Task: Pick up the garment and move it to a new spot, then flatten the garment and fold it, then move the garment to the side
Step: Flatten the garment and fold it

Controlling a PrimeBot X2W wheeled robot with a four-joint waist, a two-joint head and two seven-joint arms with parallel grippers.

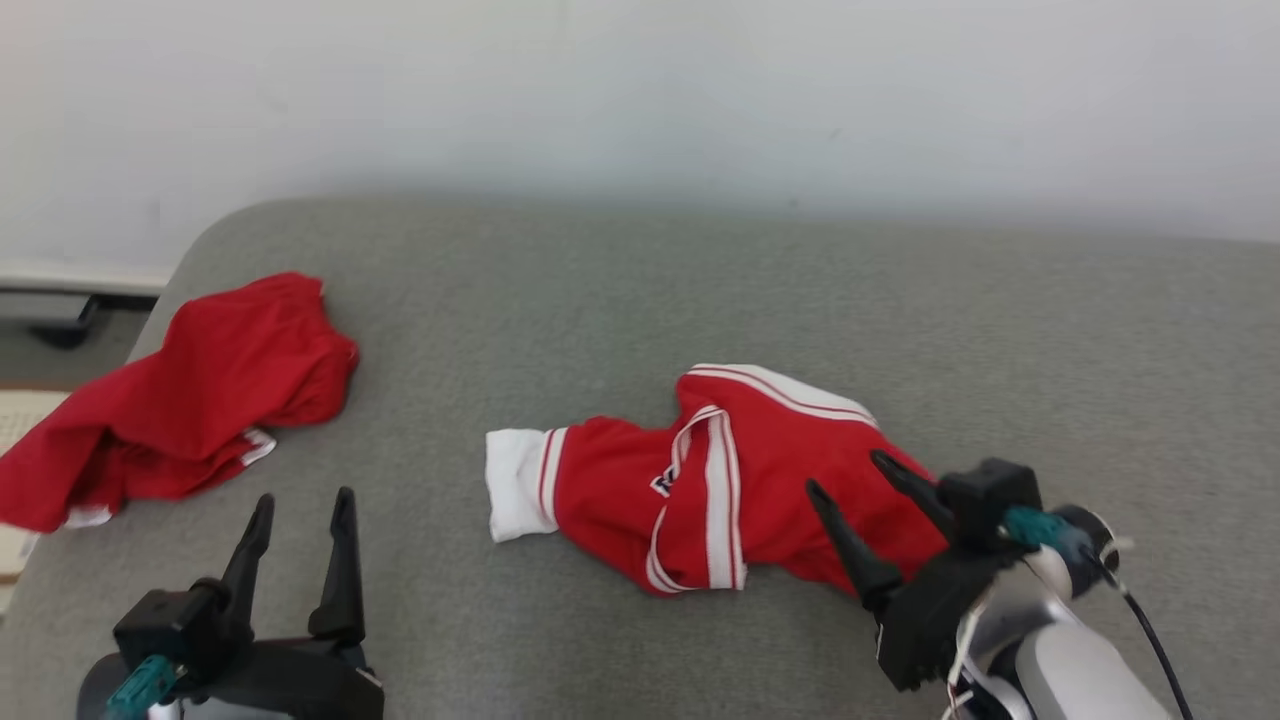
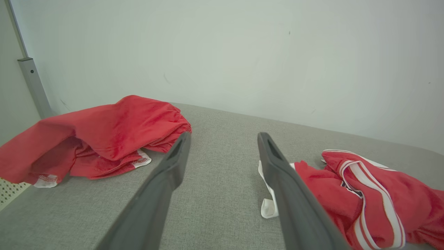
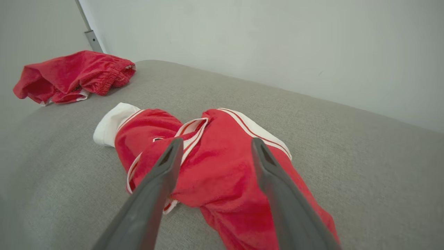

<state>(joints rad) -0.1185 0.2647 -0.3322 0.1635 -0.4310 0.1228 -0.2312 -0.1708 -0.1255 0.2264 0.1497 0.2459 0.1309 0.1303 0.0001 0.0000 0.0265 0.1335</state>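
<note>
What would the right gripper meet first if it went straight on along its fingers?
Most likely the striped garment: the right gripper, open, points onto its red cloth; depth is unclear.

A crumpled plain red garment (image 1: 190,400) lay at the left edge of the grey padded desk (image 1: 700,280), before a white wall (image 1: 640,90).

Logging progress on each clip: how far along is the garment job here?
Done: nothing visible; the striped garment lies crumpled, unfolded. In hand: the right gripper, open, poised at its right end, nothing gripped; the left gripper open, apart from cloth. Left: pick up, move, flatten, fold, set aside. A second red garment lies bunched at the left edge.
</note>
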